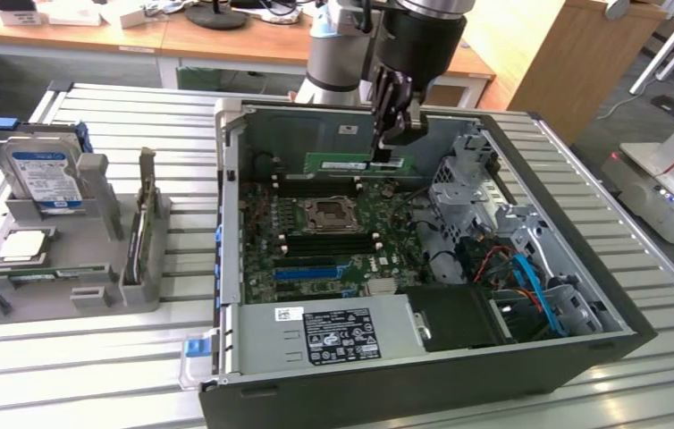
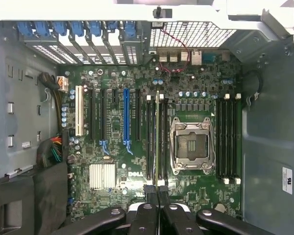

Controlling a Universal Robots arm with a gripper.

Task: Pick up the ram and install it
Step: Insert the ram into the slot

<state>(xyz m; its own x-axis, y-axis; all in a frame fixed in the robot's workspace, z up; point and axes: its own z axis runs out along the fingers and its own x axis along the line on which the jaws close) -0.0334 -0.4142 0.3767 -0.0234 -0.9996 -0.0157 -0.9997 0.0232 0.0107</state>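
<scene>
The ram (image 1: pixel 343 164), a long green stick with a white label, hangs level inside the open computer case (image 1: pixel 227 223), above the far part of the motherboard (image 1: pixel 313 268). My gripper (image 1: pixel 387 154) reaches down from above and is shut on one end of it. In the wrist view the ram (image 2: pixel 157 132) shows edge-on as a thin strip running out from between my fingertips (image 2: pixel 150 192). It lies over the black memory slots (image 2: pixel 149 142) beside the open CPU socket (image 2: pixel 191 146). Whether it touches a slot I cannot tell.
At the exterior view's left, a grey holder tray (image 1: pixel 27 308) carries a hard drive (image 1: pixel 41 174) with a blue-white label and a square silver CPU chip (image 1: pixel 23 245). In the case sit the power supply (image 1: pixel 331 335), a metal drive cage (image 1: pixel 468 179) and loose cables (image 1: pixel 528 277).
</scene>
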